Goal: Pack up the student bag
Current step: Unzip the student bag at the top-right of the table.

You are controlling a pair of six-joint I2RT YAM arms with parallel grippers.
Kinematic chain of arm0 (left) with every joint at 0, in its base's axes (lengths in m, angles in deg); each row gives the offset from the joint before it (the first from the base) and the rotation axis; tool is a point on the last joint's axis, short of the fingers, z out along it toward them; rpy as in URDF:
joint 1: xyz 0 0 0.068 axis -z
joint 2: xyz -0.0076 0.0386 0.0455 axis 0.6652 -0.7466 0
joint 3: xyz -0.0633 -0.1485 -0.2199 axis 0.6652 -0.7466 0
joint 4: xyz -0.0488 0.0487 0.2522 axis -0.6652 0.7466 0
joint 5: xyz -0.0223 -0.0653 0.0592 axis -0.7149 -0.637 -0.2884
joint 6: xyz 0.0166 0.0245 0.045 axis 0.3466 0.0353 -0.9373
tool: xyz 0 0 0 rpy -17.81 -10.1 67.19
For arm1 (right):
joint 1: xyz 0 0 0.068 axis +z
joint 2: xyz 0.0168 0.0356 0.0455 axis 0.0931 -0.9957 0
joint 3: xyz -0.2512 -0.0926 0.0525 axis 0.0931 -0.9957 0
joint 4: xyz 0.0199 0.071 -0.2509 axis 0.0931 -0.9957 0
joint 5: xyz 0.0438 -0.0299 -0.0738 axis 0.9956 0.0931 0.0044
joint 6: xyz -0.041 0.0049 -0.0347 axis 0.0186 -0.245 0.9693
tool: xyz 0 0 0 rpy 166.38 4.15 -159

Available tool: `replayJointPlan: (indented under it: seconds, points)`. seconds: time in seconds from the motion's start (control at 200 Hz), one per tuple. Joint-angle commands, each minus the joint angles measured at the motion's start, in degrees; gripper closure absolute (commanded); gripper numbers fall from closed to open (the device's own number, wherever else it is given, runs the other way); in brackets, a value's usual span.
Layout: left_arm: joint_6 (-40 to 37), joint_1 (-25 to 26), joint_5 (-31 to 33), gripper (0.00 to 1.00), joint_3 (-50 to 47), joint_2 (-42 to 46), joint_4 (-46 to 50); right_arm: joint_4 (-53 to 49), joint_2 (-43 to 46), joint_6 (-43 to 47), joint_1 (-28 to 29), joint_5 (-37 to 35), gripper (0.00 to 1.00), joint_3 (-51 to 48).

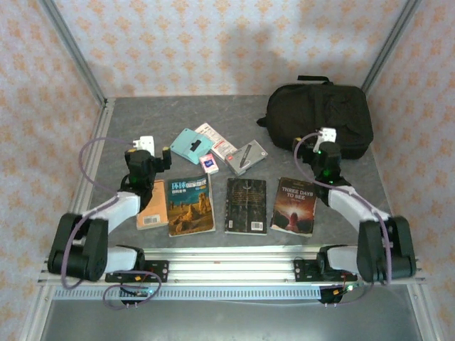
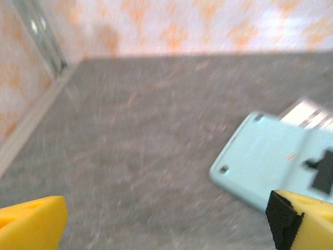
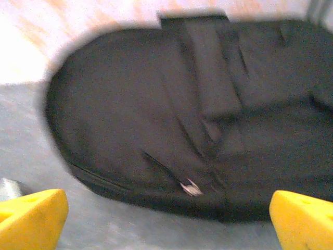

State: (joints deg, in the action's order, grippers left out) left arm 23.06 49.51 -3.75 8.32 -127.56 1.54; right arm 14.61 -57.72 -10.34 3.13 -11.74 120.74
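The student bag lies flat at the far right of the table and looks zipped shut. The right gripper faces it, spread wide and empty. The left gripper, spread too, is near a light blue case. Next, I think: pinch the small zip pull and open the bag.

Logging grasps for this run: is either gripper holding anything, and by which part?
Nothing is held. The left gripper is open near a teal case; the right gripper is open, facing the bag.
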Motion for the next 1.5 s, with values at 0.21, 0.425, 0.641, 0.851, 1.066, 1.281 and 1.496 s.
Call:
replayJointPlan:
  seconds: [0.21, 0.425, 0.641, 0.851, 1.066, 1.281, 1.496]
  points:
    - [10.24, 14.76, -3.18, 0.0, 25.99, 15.96, 42.3, -34.6, 13.63, -1.98, 18.29, -8.44, 0.01, 24.54]
    - [22.11, 19.43, 5.89, 0.0, 35.87, 17.99, 66.15, -58.68, 12.51, -23.57, 19.47, -23.64, 0.0, 40.82]
    - [40.11, 16.22, -3.66, 0.0, 31.15, 17.35, 60.95, -60.51, 6.47, -31.77, 16.84, -16.52, 0.0, 42.09]
    - [43.48, 15.83, -10.35, 0.0, 36.16, 6.57, 63.24, -53.21, 2.04, -45.88, 14.5, -12.66, 0.0, 33.72]
    - [42.95, 15.7, -11.29, 0.0, 33.22, 3.09, 59.45, -52.61, -6.07, -63.86, 4.72, -8.84, 0.07, 31.19]
    - [45.58, 13.51, -16.27, 0.0, 31.2, 1.54, 57.99, -48.91, -14.23, -75.83, -2.08, -2.3, 0.12, 30.78]
    - [45.66, 12.49, -17.44, 0.0, 31.12, 0.98, 57.97, -43.56, -19.12, -84.74, -4.91, -2.48, 0.16, 28.78]
